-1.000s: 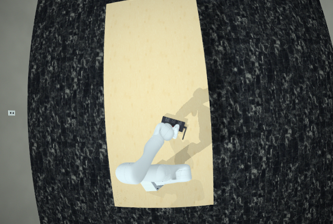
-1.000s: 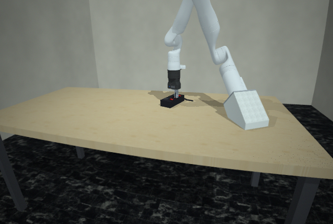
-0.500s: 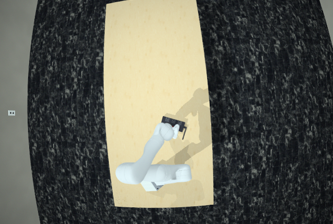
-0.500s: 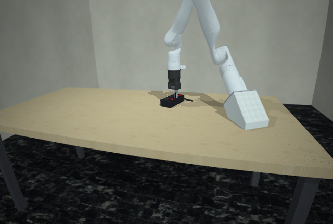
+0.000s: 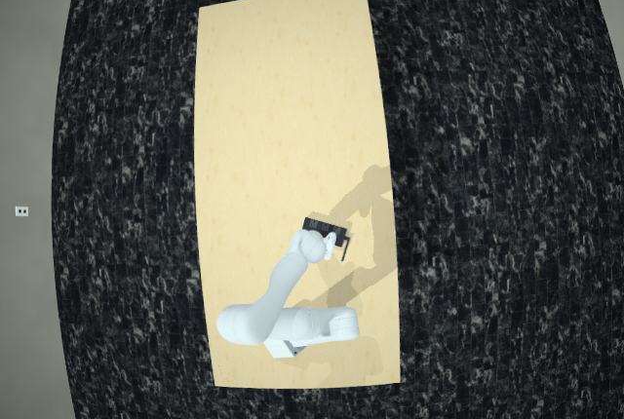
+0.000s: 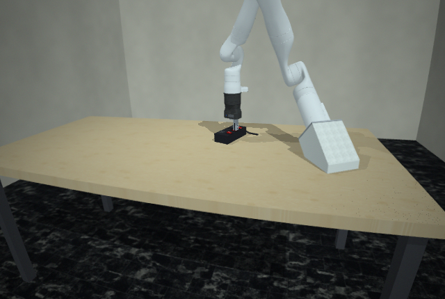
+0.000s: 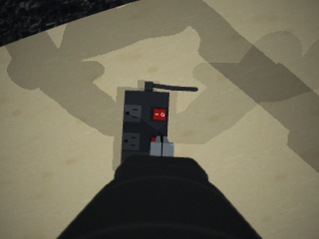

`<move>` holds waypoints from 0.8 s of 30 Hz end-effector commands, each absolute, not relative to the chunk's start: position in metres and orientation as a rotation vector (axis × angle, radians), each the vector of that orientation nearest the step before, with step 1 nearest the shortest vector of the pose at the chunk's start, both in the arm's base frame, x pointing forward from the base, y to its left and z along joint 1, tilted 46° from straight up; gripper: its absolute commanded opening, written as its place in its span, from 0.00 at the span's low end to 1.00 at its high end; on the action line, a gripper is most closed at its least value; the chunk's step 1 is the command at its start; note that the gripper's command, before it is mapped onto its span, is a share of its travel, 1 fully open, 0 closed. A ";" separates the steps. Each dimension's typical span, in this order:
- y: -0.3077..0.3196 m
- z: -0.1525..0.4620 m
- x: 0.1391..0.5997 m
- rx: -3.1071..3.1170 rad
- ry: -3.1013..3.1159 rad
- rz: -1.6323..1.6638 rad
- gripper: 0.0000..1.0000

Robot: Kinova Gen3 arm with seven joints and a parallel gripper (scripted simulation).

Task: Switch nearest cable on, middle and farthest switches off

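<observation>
A black power strip [image 5: 323, 227] [image 6: 224, 137] [image 7: 134, 126] lies flat on the table, right way up, its cable [image 7: 171, 88] [image 6: 252, 133] leaving the far end in the wrist view. The red switch nearest the cable [image 7: 159, 115] shows in full. My gripper [image 7: 160, 142] [image 6: 235, 127] is shut with nothing between the fingers, pointing straight down, its tips on the middle switch [image 7: 154, 139], of which only a red sliver shows. The switch farthest from the cable [image 6: 229, 132] is hidden by my wrist in the wrist view.
The robot base [image 6: 329, 146] [image 5: 290, 333] stands on the wooden table [image 6: 143, 166] [image 5: 282, 102] to the right of the strip in the side view. The table edge lies just beyond the cable in the wrist view; dark floor [image 7: 40, 15] is past it.
</observation>
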State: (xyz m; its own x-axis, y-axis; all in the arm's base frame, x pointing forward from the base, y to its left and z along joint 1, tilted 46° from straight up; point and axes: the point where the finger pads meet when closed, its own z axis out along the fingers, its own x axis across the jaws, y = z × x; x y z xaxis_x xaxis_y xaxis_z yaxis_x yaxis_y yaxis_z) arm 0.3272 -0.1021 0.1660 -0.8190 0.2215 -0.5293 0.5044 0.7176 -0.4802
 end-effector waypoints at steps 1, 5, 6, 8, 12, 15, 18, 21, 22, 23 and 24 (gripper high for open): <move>-0.099 0.170 0.328 0.553 2.481 -0.876 0.00; -0.089 0.178 0.326 0.546 2.481 -0.874 0.00; -0.087 0.180 0.325 0.546 2.481 -0.874 0.00; -0.083 0.185 0.323 0.546 2.481 -0.874 0.00; -0.077 0.191 0.321 0.546 2.481 -0.874 0.00; -0.077 0.192 0.320 0.550 2.481 -0.875 0.00; -0.077 0.193 0.319 0.553 2.481 -0.876 0.00; -0.077 0.193 0.319 0.555 2.482 -0.876 0.00; -0.077 0.193 0.319 0.555 2.482 -0.876 0.00; -0.077 0.193 0.319 0.555 2.482 -0.876 0.00; -0.077 0.193 0.319 0.555 2.482 -0.876 0.00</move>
State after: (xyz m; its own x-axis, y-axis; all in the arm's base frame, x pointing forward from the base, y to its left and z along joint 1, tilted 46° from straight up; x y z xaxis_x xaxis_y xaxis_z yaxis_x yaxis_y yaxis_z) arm 0.3184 -0.0783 0.1919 -0.8192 0.2198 -0.5297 0.5034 0.7182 -0.4804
